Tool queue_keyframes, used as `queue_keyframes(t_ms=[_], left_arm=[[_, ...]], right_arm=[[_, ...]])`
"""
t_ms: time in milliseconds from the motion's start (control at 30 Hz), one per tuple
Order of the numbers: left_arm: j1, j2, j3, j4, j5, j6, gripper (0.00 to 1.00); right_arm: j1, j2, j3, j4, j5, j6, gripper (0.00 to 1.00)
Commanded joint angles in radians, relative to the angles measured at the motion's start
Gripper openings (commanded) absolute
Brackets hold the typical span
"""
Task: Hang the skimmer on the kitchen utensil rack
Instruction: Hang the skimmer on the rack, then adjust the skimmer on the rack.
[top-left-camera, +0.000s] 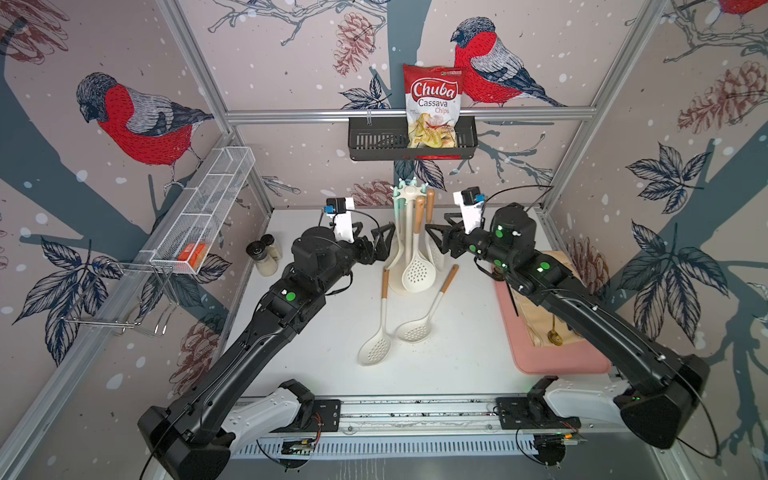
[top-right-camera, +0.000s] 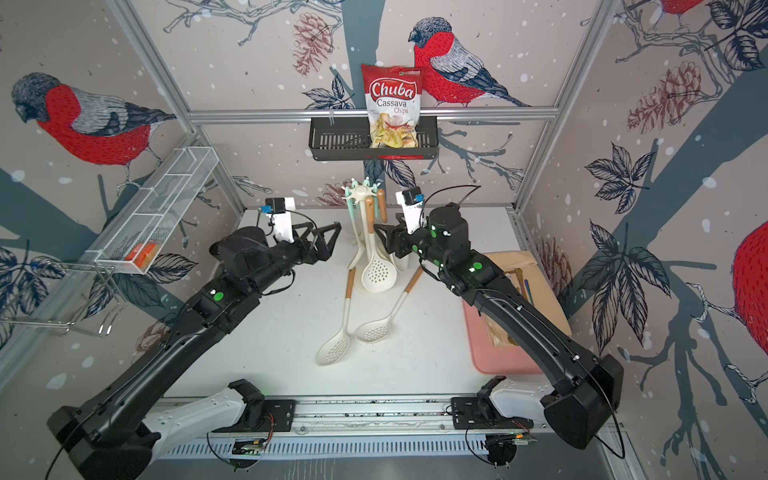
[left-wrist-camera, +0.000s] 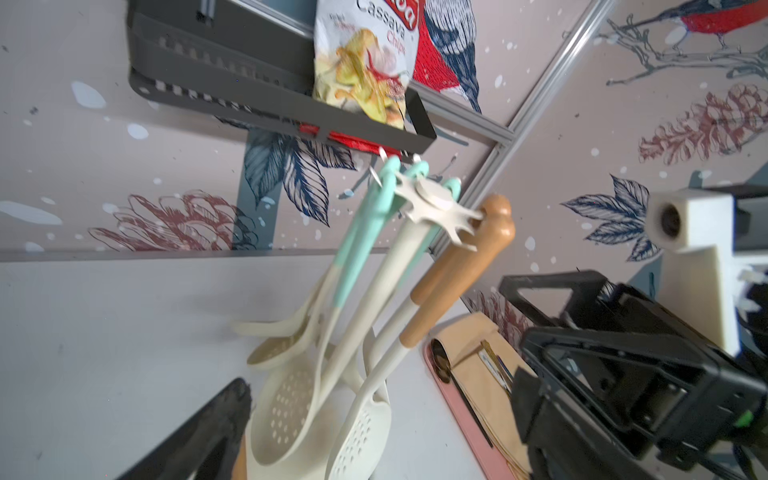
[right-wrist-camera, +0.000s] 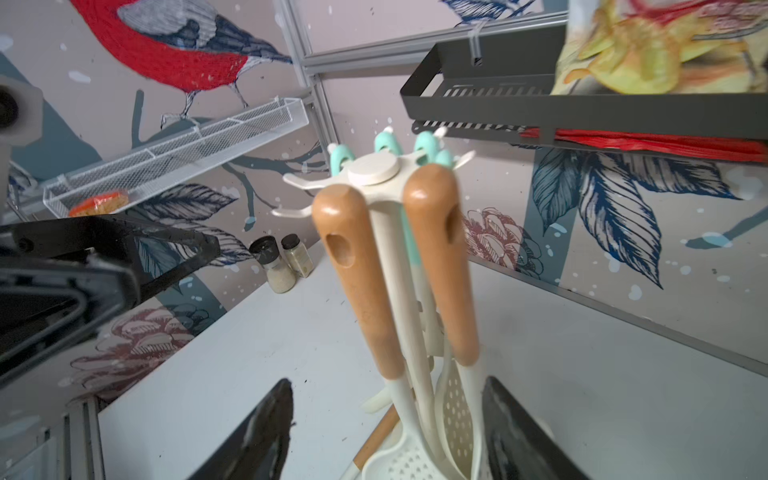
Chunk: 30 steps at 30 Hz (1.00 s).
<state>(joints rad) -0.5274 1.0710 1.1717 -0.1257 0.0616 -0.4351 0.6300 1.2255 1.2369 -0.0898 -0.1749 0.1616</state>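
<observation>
The cream kitchen utensil rack (top-left-camera: 409, 192) (top-right-camera: 365, 190) (left-wrist-camera: 432, 208) (right-wrist-camera: 372, 172) stands at the back centre. Two wooden-handled skimmers (top-left-camera: 419, 270) (right-wrist-camera: 357, 282) are upright against its star top. The nearer handle's hole looks empty, and I cannot tell whether a hook arm holds it. My right gripper (top-left-camera: 432, 239) (right-wrist-camera: 386, 384) is open on the rack's right, its jaws apart on either side of those skimmers. On the rack's left is my left gripper (top-left-camera: 384, 239) (left-wrist-camera: 380, 395), wide open and holding nothing. Two more skimmers (top-left-camera: 374, 349) (top-left-camera: 415, 330) lie on the table in front.
Teal-handled utensils (left-wrist-camera: 361, 241) also hang on the rack. Above it is a black wall basket (top-left-camera: 365, 141) holding a chips bag (top-left-camera: 432, 108). A white mesh shelf (top-left-camera: 203, 212) is on the left wall. Two spice jars (top-left-camera: 264, 253) stand back left. A pink tray (top-left-camera: 540, 361) lies at the right.
</observation>
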Motion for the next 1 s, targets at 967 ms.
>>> queue_keyframes(t_ms=[967], left_arm=[[0.227, 0.497, 0.446, 0.129, 0.622, -0.118, 0.66]], right_arm=[[-0.171, 0.279, 0.345, -0.034, -0.479, 0.115, 0.0]])
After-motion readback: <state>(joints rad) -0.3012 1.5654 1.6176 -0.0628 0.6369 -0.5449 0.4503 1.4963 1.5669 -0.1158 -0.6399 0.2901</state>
